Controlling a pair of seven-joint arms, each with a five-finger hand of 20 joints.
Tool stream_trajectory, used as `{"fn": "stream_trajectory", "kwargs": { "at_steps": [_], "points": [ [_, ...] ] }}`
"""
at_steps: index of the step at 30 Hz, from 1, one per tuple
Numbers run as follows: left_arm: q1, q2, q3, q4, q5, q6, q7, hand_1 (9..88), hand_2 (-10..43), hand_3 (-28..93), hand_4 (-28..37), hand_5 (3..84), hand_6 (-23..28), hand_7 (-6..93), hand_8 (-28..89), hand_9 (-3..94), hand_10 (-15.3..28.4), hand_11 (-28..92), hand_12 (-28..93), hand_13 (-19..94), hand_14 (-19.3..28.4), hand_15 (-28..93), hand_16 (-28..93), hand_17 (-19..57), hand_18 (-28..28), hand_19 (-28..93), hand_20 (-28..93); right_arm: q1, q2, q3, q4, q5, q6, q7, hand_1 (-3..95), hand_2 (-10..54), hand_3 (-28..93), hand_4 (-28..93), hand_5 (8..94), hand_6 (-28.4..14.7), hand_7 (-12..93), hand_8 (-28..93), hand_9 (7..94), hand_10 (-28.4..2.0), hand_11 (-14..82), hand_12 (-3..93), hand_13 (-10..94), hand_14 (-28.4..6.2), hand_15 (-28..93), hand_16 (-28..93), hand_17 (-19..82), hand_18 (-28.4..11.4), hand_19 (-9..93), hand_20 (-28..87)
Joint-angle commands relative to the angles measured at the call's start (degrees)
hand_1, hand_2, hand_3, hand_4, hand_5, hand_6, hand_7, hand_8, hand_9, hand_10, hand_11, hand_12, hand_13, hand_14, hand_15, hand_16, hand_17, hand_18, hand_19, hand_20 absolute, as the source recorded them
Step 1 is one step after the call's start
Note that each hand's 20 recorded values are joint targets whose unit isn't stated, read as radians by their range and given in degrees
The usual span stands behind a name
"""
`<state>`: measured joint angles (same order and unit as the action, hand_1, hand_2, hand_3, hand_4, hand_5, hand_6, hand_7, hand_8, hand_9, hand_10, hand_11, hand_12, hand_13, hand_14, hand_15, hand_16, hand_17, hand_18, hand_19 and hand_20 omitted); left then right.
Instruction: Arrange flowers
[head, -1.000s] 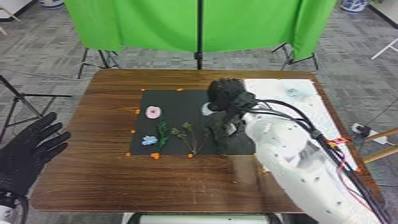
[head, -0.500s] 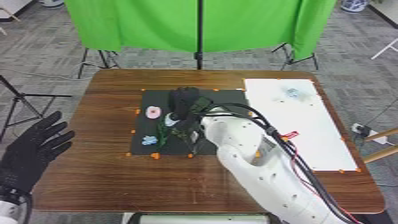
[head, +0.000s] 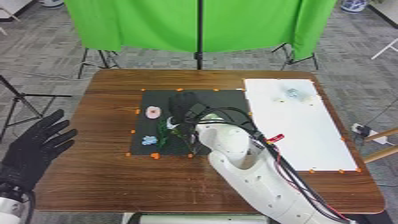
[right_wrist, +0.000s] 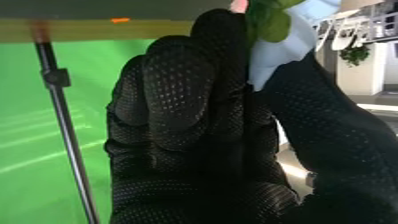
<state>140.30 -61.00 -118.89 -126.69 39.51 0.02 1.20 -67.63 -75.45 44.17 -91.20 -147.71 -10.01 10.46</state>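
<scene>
a big green cloth (head: 142, 25) is hung behind the table, and a thin black pole (head: 199, 30) can be seen in front of it. grey floor (head: 44, 55) is seen all around. on the brown table (head: 107, 185) a dark mat (head: 229, 100) is laid, and a white sheet (head: 315, 137) is laid to the right of it. small orange bits (head: 155, 155) are dotted near their edges.

on the mat, a pink flower (head: 153, 112) is placed near the left side. a blue flower (head: 149, 140) is placed nearer to the robot, and a green sprig (head: 163, 131) can be seen just beside it. on the far part of the white sheet, a pale flower (head: 293, 93) can be seen.

the right hand (head: 182, 102) is held over the mat, to the right of the pink flower. a pale blue flower (right_wrist: 277, 52) is pinched by it, between thumb and fingers, and green leaves (right_wrist: 274, 25) can be seen right by the petals.

the left hand (head: 35, 145) is held at the left edge of the table. its fingers are spread out straight, and nothing is gripped by it.
</scene>
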Motion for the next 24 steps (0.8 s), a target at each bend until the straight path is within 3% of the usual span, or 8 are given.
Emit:
{"fn": "stream_trajectory", "kwargs": {
  "at_steps": [1, 8, 13, 17, 19, 24],
  "points": [
    [-0.18, -0.31, 0.5, 0.57, 0.25, -0.62, -0.86, 23.9, -5.6, 70, -28.2, 28.5, 0.5, 23.0, -11, 22.7, 9.8, 21, 16, 21, 13.7, 30, 1, -10.2, 23.2, 45, 6, 0.99, -1.16, -0.42, 2.46, -6.72, 3.08, -1.36, 45.1, -9.5, 82, -28, 69.1, 1.0, 44, -12, 85.9, -2.3, 18.7, 48.7, 79, -0.6, 53, 33, 29, -16.3, 76, 40],
    [0.05, -0.41, 0.44, 0.49, 0.21, -0.61, -0.57, 23.9, -5.5, 70, -28.2, 28.6, 0.6, 23.0, -11, 22.7, 9.9, 21, 16, 21, 13.8, 30, 1, -10.2, 23.1, 45, 6, 0.43, -0.94, 0.11, 2.14, -9.01, 4.95, -0.91, 42.8, -9.5, 81, -28, 65.5, 0.9, 46, -13, 82.0, -3.2, 19.6, 48.2, 75, -1.0, 53, 32, 27, -16.3, 75, 40],
    [0.48, -0.79, 0.19, 0.35, 0.05, -0.39, -0.26, 23.9, -5.5, 70, -28.2, 28.6, 0.7, 22.9, -11, 22.7, 9.9, 21, 16, 21, 13.8, 30, 1, -10.2, 23.1, 45, 6, -0.19, -0.57, 4.87, -1.34, -4.65, 7.34, 0.24, 36.2, -8.9, 84, -28, 62.8, 0.8, 42, -12, 75.0, -4.8, 30.2, 39.6, 71, -2.2, 58, 25, 26, -16.6, 75, 42],
    [1.29, -0.87, 0.17, 0.07, -0.11, 0.14, 0.66, 23.9, -5.4, 70, -28.2, 28.6, 0.7, 22.8, -11, 22.7, 9.9, 21, 16, 21, 13.8, 30, 1, -10.2, 23.1, 45, 6, 1.75, 1.6, 10.08, -0.26, -4.45, 7.5, 2.21, 28.8, -6.4, 90, -28, 53.4, -0.3, 35, -21, 57.3, -9.8, 41.2, 25.4, 57, -5.0, 61, 20, 22, -17.3, 75, 42],
    [1.76, -1.81, -0.06, -0.28, 0.28, 0.03, 0.76, 23.9, -5.4, 70, -28.2, 28.6, 0.6, 22.9, -11, 22.7, 9.9, 21, 16, 21, 13.8, 30, 1, -10.2, 23.1, 45, 6, 3.79, 4.53, 10.57, 1.06, -2.0, 6.18, 5.81, 26.2, -5.3, 91, -28, 46.5, -1.6, 35, -21, 48.4, -11.5, 40.6, 23.3, 48, -6.7, 61, 16, 19, -17.5, 72, 40],
    [2.46, -2.26, -0.44, -0.6, 0.34, 0.27, 1.36, 23.9, -5.5, 70, -28.2, 28.6, 0.6, 23.0, -11, 22.7, 9.9, 21, 16, 21, 13.8, 30, 1, -10.3, 23.1, 45, 6, 5.13, 12.23, 11.87, 5.27, -1.71, 6.61, 11.61, 23.6, -4.8, 91, -28, 34.2, -4.5, 33, -20, 32.2, -14.5, 35.9, 21.9, 30, -10.7, 49, 10, 13, -18.3, 64, 34]
  ]
}}
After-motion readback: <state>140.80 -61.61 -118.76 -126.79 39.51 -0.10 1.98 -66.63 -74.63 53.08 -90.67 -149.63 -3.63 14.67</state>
